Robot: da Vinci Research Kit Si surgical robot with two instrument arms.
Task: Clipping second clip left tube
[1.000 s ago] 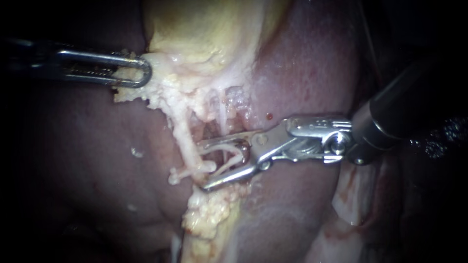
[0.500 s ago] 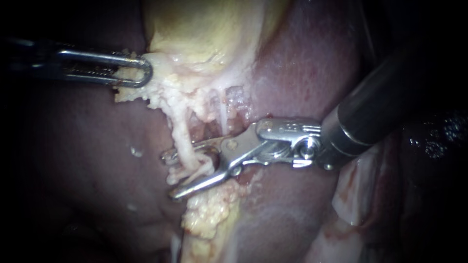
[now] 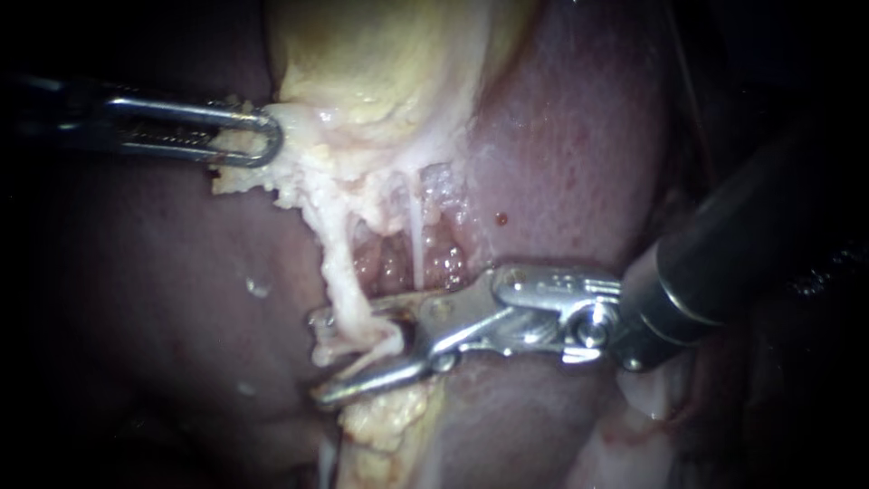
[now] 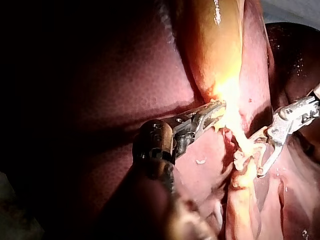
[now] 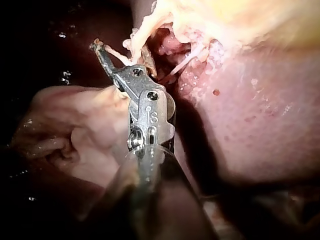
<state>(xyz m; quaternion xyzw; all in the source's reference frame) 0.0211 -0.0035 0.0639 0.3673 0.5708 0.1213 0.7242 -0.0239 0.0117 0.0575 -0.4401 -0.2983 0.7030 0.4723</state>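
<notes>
Right instrument [image 3: 315, 358]: shaft enters from 3 o'clock in the endoscope view; jaws point toward 9 o'clock.
Right jaws, state: parted, with a clear gap from hinge to tips, nothing clamped.
Right jaws, contact: the left tube [image 3: 339, 272] passes between them near mid-length. The upper jaw lies against the tube's knotted lower end; whether the lower jaw touches it cannot be settled, as the strands overlap it there.
Left instrument [image 3: 258, 138]: shaft enters from 9 o'clock, well apart from the right instrument.
Left jaws, state: clenched on the pale fringe [image 3: 299, 177] and holding it; the left wrist view confirms the grasp.
Left tube, position: a pale cord running from the pale fringe at 12 o'clock down toward 6 o'clock, ending inside the right instrument's jaw gap.
Thin strand [image 3: 416, 240]: at 3 o'clock of the left tube, near it, running down to just above the right instrument's hinge.
Gallbladder [image 3: 380, 63]: yellow, at 12 o'clock; the pale fringe hangs from its lower edge.
Fatty lump [image 3: 385, 418]: at 6 o'clock, just beside the lower jaw.
Liver [image 3: 579, 136]: dark red, moist, lying under and around all the above.
Surroundings: dark outside the lit tissue.
</notes>
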